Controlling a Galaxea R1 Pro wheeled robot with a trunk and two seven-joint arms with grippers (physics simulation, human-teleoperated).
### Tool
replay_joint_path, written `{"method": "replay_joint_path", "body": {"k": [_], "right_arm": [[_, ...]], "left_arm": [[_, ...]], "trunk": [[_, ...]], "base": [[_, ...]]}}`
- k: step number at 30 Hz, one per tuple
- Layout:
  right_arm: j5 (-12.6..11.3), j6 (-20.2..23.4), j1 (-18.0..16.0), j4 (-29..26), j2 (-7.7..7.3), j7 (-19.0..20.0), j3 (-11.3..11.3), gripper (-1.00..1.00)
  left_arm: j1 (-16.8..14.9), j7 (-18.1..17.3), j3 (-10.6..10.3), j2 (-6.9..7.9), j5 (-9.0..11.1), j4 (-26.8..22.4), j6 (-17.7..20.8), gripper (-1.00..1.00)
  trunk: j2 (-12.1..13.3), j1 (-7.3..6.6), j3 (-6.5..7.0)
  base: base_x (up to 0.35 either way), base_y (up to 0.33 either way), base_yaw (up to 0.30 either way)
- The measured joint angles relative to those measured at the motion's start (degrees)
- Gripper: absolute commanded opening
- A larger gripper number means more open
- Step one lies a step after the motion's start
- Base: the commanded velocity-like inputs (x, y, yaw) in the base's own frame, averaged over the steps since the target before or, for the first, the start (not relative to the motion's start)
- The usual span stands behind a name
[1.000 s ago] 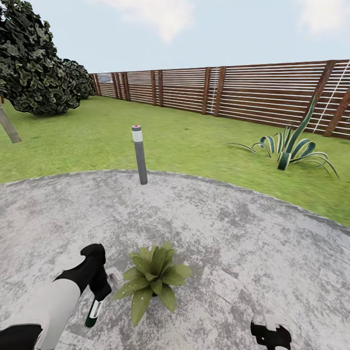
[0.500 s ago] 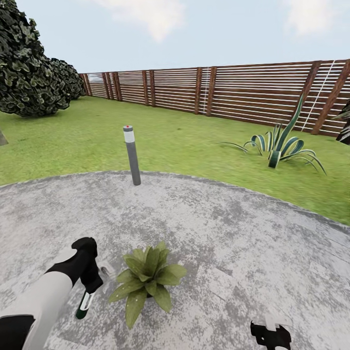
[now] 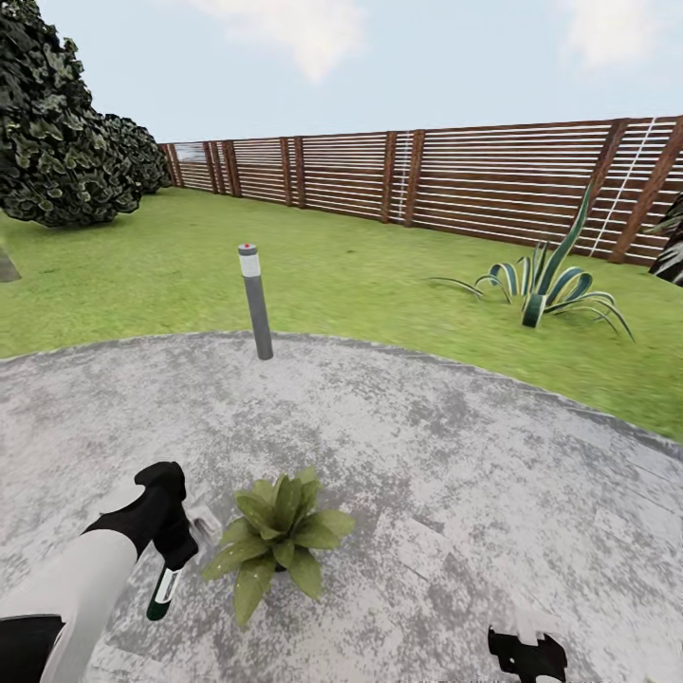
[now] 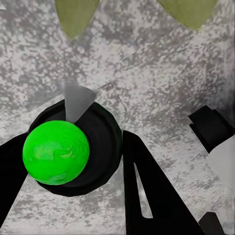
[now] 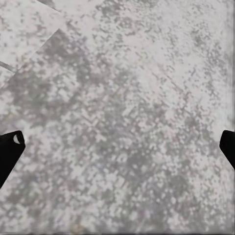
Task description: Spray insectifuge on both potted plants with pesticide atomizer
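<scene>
My left gripper (image 3: 175, 558) is shut on the pesticide atomizer (image 3: 161, 593), a small dark bottle that hangs pointing down at the paving. In the left wrist view the atomizer (image 4: 73, 149) shows a bright green round top between the black fingers (image 4: 147, 186). One potted plant (image 3: 275, 536), a low rosette of broad green leaves, stands on the patio just right of the atomizer, and its leaf tips (image 4: 73, 17) are close by. I see no insectifuge on its leaves. My right gripper (image 3: 526, 655) hangs open low over bare paving (image 5: 117, 147).
The round grey paved patio (image 3: 455, 474) lies under me in the garden, with lawn (image 3: 360, 275) beyond. A grey bollard lamp (image 3: 256, 302) stands at the patio's far edge. A striped agave (image 3: 545, 289) grows at right, a dark bush (image 3: 57, 152) at left, and a wooden slat fence (image 3: 455, 185) behind.
The whole picture has shifted left, so the camera has turned a little. The left gripper, still holding the atomizer, stays at about the same distance from the plant.
</scene>
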Motion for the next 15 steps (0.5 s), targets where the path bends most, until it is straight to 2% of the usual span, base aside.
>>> {"method": "replay_joint_path", "body": {"k": [5,10,12,15], "right_arm": [[0.0,0.0,0.0,0.0,0.03,0.0,0.0,1.00],[0.0,-0.1,0.0,0.0,-0.01,0.0,0.0,1.00],[0.0,-0.1,0.0,0.0,0.00,0.0,0.0,1.00],[0.0,-0.1,0.0,0.0,-0.04,-0.1,0.0,1.00]], "left_arm": [[0.0,0.0,-0.1,0.06,0.0,0.3,0.0,-1.00],[0.0,0.1,-0.1,-0.23,0.0,0.6,0.0,-1.00],[0.1,0.1,-0.1,-0.32,0.1,0.9,0.0,-1.00],[2.5,0.2,0.0,-0.29,0.1,1.0,0.0,-1.00]], "trunk": [[0.0,-0.02,0.00],[0.0,-0.03,0.00],[0.0,-0.03,0.00],[0.0,-0.02,-0.01]], "base": [[-0.037,-0.256,0.263],[0.113,-0.267,0.275],[0.059,-0.090,0.254],[0.013,-0.020,0.097]]}}
